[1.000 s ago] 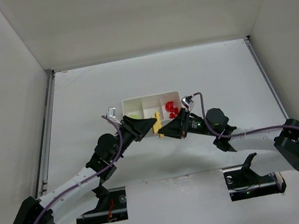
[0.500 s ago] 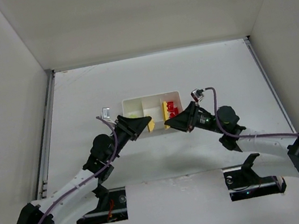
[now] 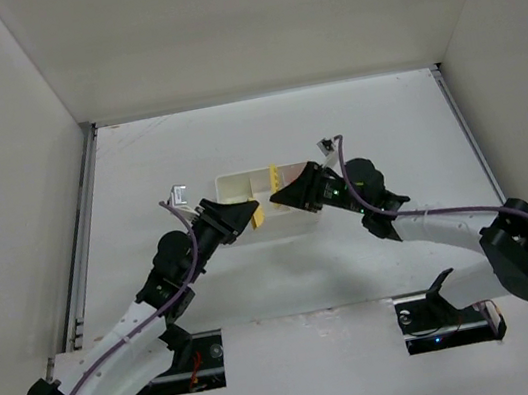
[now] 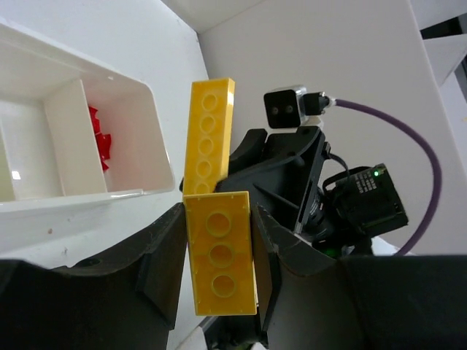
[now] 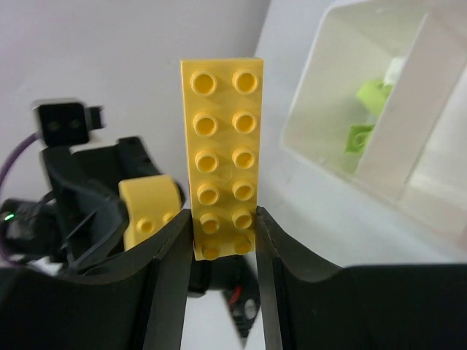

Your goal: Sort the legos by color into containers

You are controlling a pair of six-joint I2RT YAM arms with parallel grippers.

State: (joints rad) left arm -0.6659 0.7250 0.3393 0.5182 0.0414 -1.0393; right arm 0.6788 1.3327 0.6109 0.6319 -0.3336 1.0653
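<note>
Long yellow lego [image 5: 222, 157] gripped by right hand [image 5: 222, 219], over tray [image 3: 232, 188]; short yellow lego [image 4: 219, 262] gripped by left hand [image 4: 219, 219] by tray's near edge. Mid-carry. Next: centre over middle compartment [image 4: 29, 146], release.

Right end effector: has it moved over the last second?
Yes. The right end effector, gripping a long yellow plastic brick, went from the near wall of the small white plastic tray to over it.
</note>
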